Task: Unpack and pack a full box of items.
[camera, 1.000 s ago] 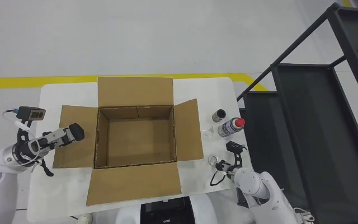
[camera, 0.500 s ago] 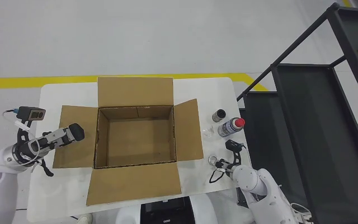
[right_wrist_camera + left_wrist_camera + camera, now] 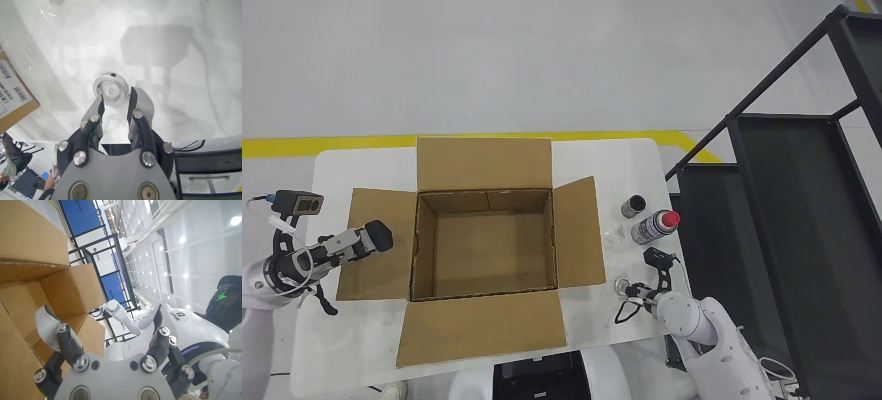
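Cardboard box [image 3: 487,255] open just beside the left pincer [image 3: 101,311], its fingers spread wide, holding nothing, right pincer [image 3: 116,94] half open above the surface [image 3: 170,56], metal ring [image 3: 122,91] just beyond its fingertips, ring's near edge hidden behind one finger, contact unclear

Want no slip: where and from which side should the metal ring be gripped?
Probably pinch the metal ring across its outer wall, coming straight down. It lies flat on the table, hole up, so only the curved outside offers opposing faces. The right gripper has part-open fingers, one tip over the ring and the other outside it.
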